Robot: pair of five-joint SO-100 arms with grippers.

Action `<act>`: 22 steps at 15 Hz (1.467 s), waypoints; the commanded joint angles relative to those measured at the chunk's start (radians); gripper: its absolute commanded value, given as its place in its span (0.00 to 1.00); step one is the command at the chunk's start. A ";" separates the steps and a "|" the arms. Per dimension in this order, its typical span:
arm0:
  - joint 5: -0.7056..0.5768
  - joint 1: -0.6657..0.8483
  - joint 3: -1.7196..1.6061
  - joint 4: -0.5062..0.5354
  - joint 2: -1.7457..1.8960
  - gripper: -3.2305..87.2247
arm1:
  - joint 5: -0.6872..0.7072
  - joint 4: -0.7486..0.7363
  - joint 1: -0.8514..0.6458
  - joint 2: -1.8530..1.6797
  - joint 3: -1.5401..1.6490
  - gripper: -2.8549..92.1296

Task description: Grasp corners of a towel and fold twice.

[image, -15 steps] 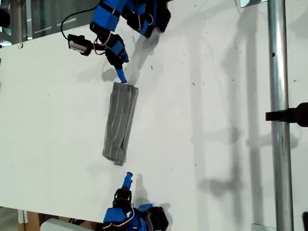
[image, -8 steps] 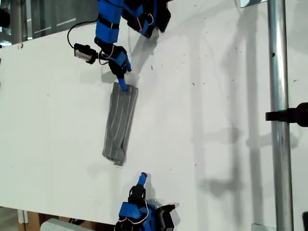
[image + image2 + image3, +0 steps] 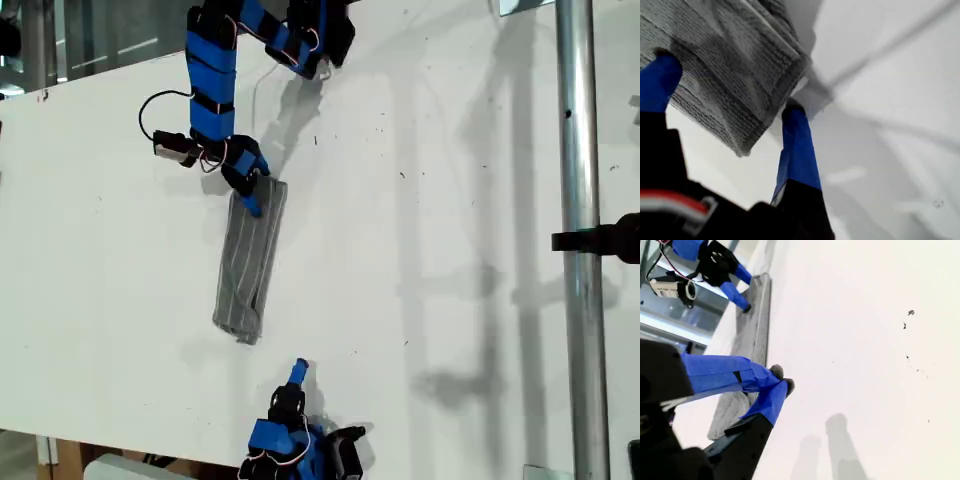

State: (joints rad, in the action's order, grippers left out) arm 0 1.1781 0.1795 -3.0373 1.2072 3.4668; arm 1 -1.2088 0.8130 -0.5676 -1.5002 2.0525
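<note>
Grey striped towel (image 3: 248, 262), soft cloth folded into a long narrow strip, lies on the white table (image 3: 450, 200), toward the exterior view's left of middle. My first pincer (image 3: 730, 82) stands over the strip's far end, its blue fingers apart with a towel corner (image 3: 796, 62) between them. My second pincer (image 3: 782, 382), fingers together and empty, hovers just beyond the strip's near end.

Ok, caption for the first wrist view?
My first gripper, fingers open, straddling an end of the folded towel.
</note>
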 commanded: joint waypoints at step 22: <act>-0.002 -0.028 -0.077 -0.029 0.006 0.00 | -0.005 0.244 0.167 -0.528 -0.052 0.03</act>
State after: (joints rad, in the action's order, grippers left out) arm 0 1.1750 0.1580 -3.1032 1.1934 3.4668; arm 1 -1.2333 1.1551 -0.4172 -2.1399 2.1292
